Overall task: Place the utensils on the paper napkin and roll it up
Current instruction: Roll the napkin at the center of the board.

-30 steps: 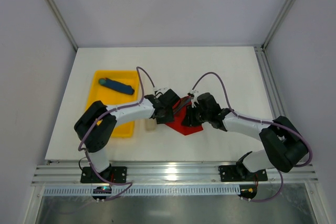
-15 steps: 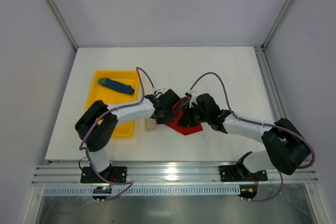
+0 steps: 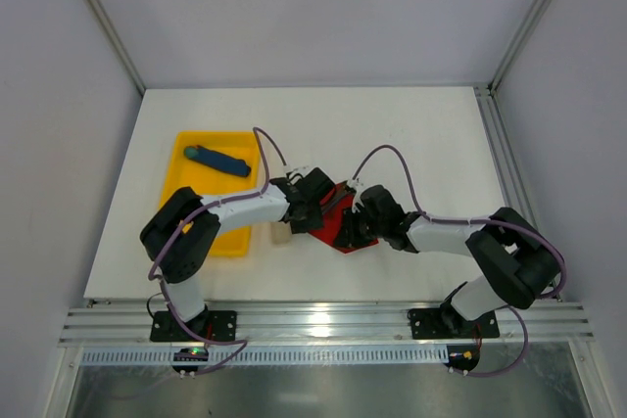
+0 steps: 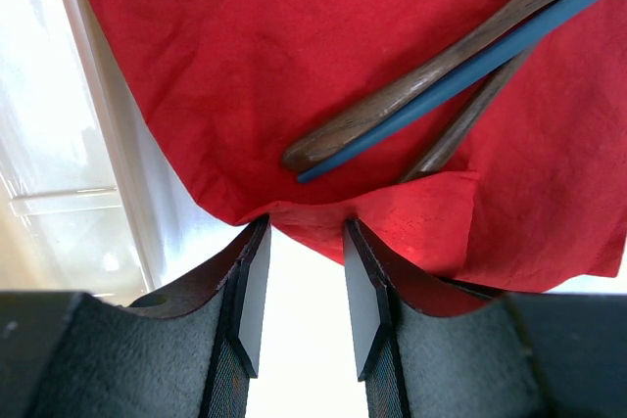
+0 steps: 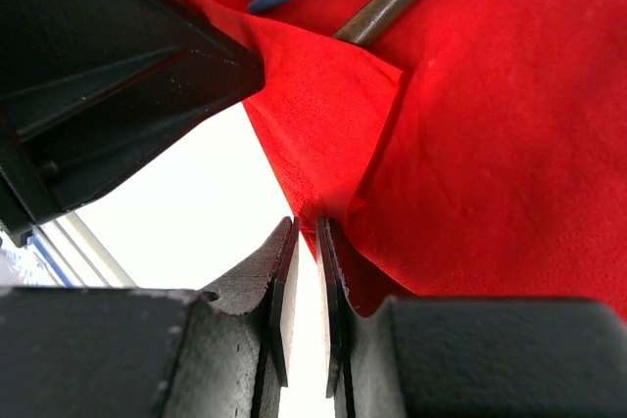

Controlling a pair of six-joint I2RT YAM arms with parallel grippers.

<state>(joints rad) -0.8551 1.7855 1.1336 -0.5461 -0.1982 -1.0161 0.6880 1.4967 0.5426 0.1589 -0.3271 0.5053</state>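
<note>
The paper napkin (image 3: 345, 240) lies red on the white table between both arms, one corner folded over (image 4: 421, 217). On it rest the utensils: a brown wooden handle (image 4: 421, 85), a second brown piece (image 4: 460, 124), and a thin blue stick (image 4: 490, 51) alongside. My left gripper (image 4: 304, 227) is open, with its tips at the napkin's near edge and both napkin and table showing between the pads. My right gripper (image 5: 306, 227) is shut on the point of the napkin's folded flap (image 5: 328, 115). It sits close to the left gripper's black finger (image 5: 127, 75). In the top view the utensils are partly hidden under the grippers.
A yellow tray (image 3: 186, 159) stands left of the napkin and holds a blue stick-shaped object (image 3: 217, 160) with a teal end. A small pale block (image 3: 280, 235) sits between tray and napkin. Grey walls enclose the table.
My right gripper has come down over the napkin and slightly toward the near table edge, and its jaws have narrowed onto the folded flap. The left arm has stayed put.
</note>
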